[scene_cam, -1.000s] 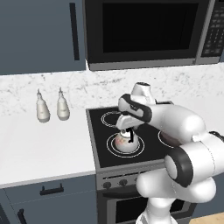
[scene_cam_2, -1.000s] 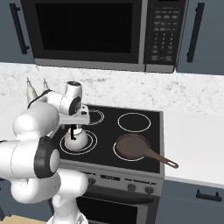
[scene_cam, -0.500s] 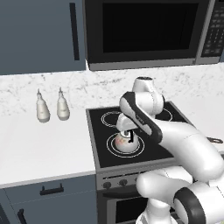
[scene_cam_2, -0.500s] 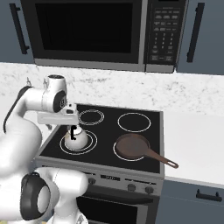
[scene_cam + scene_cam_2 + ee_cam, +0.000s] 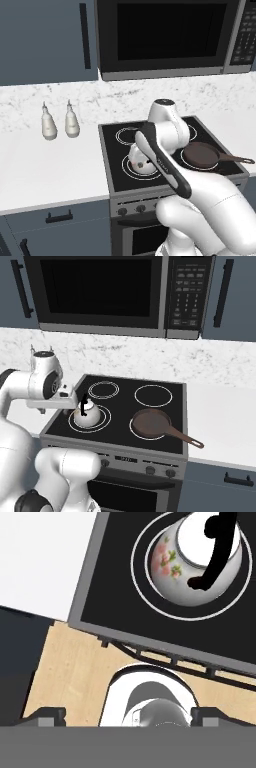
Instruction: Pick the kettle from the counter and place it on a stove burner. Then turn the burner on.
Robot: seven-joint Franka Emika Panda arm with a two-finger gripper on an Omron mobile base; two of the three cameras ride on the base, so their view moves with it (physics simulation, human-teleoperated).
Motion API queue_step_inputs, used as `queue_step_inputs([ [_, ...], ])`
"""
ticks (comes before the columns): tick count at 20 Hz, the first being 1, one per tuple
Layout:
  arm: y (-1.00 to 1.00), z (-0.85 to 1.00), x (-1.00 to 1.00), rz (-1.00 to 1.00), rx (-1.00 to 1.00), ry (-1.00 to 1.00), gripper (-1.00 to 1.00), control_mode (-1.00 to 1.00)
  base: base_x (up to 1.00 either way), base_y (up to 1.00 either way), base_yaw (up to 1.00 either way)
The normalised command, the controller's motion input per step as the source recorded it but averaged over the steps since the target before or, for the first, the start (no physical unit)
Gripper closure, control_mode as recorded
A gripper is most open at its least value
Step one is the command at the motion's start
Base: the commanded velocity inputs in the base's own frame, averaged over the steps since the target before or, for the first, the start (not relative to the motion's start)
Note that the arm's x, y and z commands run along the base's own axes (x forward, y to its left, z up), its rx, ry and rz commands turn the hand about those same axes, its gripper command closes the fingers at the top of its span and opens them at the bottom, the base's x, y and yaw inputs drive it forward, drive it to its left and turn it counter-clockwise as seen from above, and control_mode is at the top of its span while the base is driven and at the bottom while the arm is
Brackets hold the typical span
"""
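Wide open and holding nothing, my hand has its two dark fingertips spread far apart at the bottom of the hand view, with nothing between them. The small round silvery-white kettle, with a thin black upright handle and a pink flower mark on its side, sits near the top right of that view, well clear of my fingertips. It stands upright inside the large burner, drawn as two concentric white rings on the black glass cooktop. From the right base view the kettle is on the front left burner, just beside the end of my arm. From the left base view the kettle is partly covered by my forearm, and the rings of the burner show around it. On the front right ring lies a round brown frying pan with its long handle pointing out to the right. Two slim white bottles stand side by side on the white marble-look worktop, left of the cooktop and well apart from the kettle. Above the cooktop hangs a dark microwave.
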Motion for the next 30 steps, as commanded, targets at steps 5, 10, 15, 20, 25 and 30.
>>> queue_step_inputs([
  [5, 0.23, 0.00, -0.24, 0.00, 0.00, -0.04, -1.00, -1.00, 0.00, 0.00, 0.00],
  [10, 0.39, 0.00, -0.08, 0.00, 0.00, -0.07, -1.00, -1.00, 0.00, 0.00, 0.00],
  [15, 0.49, 0.00, -0.01, 0.00, 0.00, -0.13, -1.00, -1.00, 0.00, 0.00, 0.00],
  [20, 0.33, 0.00, 0.06, -0.10, 0.00, -0.13, -1.00, -1.00, 0.00, 0.00, 0.00],
  [25, 0.15, 0.00, 0.04, -0.15, 0.00, -0.05, -1.00, -1.00, 0.00, 0.00, 0.00],
  [30, 0.01, 0.00, 0.00, -0.13, 0.00, -0.02, -1.00, -1.00, 0.00, 0.00, 0.00],
])
